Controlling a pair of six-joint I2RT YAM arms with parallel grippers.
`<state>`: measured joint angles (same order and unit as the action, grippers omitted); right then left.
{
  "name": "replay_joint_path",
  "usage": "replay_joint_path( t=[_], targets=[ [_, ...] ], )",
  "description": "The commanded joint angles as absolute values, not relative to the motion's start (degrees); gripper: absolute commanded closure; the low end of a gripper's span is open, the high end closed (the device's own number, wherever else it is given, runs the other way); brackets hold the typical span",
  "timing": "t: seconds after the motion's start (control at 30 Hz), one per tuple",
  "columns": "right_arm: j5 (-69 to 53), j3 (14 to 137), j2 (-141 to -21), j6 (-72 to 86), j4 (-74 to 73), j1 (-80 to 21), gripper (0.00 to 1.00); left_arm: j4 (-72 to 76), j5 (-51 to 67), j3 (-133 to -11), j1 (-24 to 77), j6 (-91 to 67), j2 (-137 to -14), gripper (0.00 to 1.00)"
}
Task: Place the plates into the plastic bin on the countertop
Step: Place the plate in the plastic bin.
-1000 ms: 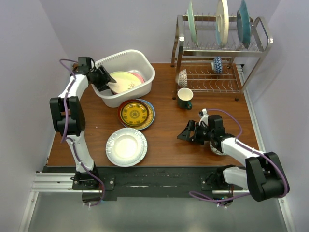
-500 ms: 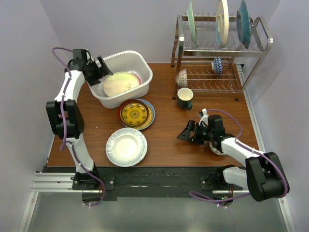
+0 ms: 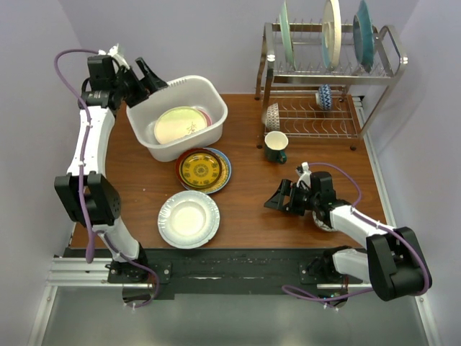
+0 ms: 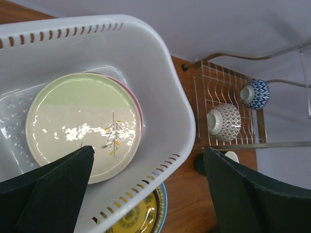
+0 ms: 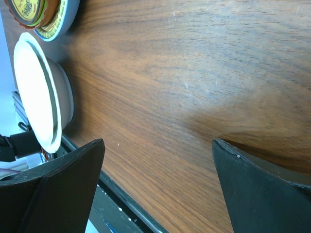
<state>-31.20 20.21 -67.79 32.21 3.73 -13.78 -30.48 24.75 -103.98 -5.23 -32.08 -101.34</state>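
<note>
The white plastic bin (image 3: pixel 214 108) stands at the back left of the countertop (image 3: pixel 252 209). A lime plate (image 3: pixel 178 124) lies flat in it on top of a pink plate (image 3: pixel 207 115). My left gripper (image 3: pixel 144 76) hangs above the bin's far left rim, open and empty. In the left wrist view (image 4: pixel 150 189) the lime plate (image 4: pixel 80 121) and the bin rim (image 4: pixel 187 121) show between its fingers. A yellow patterned plate (image 3: pixel 202 169) tops a stack in front of the bin. A white plate (image 3: pixel 189 218) lies nearer. My right gripper (image 3: pixel 277 198) is open and empty, low over the wood (image 5: pixel 158 189).
A steel wire rack (image 3: pixel 324 108) at the back right holds three upright plates (image 3: pixel 331 32) and two patterned bowls (image 3: pixel 272 115). A dark green mug (image 3: pixel 275 146) stands in front of it. The white plate (image 5: pixel 36 92) shows left of my right gripper.
My left gripper let go of the lime plate inside the bin, then rose and drew back to the far left. The plate now lies flat. The right arm has not moved.
</note>
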Motion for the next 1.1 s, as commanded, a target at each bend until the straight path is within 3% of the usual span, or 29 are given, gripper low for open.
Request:
replay_joint_path(
  t=[0.0,0.3,0.53,0.8,1.07],
  targets=[
    [-28.7,17.9,-68.0,30.6,-1.6,-13.9,0.03,-30.0,28.0,-102.9,-3.1,-32.4,-95.5,0.0],
    [-28.5,17.7,-67.3,30.8,-1.6,-13.9,0.03,-34.7,24.5,-93.0,3.9,-29.8,-85.9,0.04],
    [-28.2,17.7,-67.7,31.4,-1.0,-13.9,0.05,-33.3,23.2,-76.9,5.8,-30.4,-75.6,0.09],
    [-27.3,20.9,-75.5,32.6,1.1,-16.6,0.11,-32.7,23.1,-63.5,5.9,-30.2,-69.2,0.16],
    [-22.9,25.3,-82.3,35.5,4.3,-22.3,0.18,-35.9,17.5,-57.8,6.0,-29.1,-67.6,0.25]
  ],
)
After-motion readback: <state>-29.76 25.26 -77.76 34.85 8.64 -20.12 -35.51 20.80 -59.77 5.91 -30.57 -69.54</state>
